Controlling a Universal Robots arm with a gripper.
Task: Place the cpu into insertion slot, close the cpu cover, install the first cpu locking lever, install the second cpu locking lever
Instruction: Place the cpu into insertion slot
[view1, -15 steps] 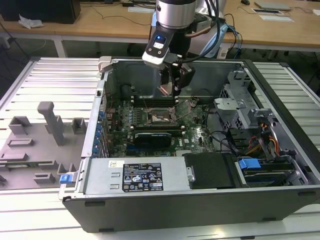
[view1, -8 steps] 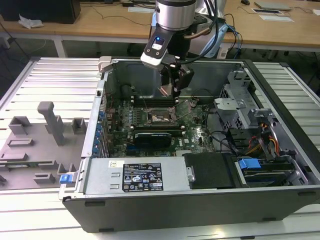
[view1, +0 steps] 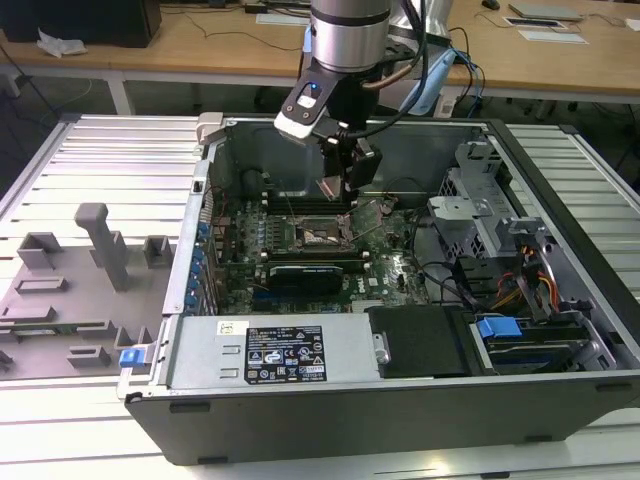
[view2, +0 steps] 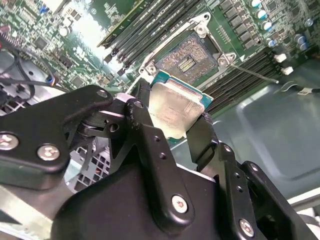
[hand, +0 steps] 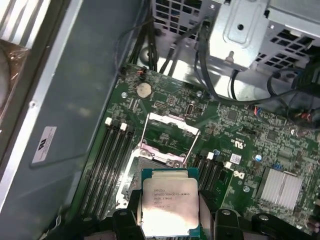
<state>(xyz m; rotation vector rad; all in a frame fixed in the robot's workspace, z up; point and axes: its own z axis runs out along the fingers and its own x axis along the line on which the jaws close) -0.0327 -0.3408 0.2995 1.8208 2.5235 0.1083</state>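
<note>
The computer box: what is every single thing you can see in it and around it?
table: one, silver slats, beneath everything
computer case: one, grey and black, open, on the table
holder tray: one, grey, on the table at the exterior view's left
motherboard: one, green, inside the case
insertion slot: one, black frame, on the motherboard, uncovered
cpu cover: one, grey metal, swung open beside the slot
memory slots: several, black, either side of the slot
coin battery: one, silver, on the motherboard
power supply box: one, silver, along the case's near wall
cpu: one, silver top, held above the motherboard
gripper: one, black, shut on the cpu
arm: one, silver and black, reaching into the case
</note>
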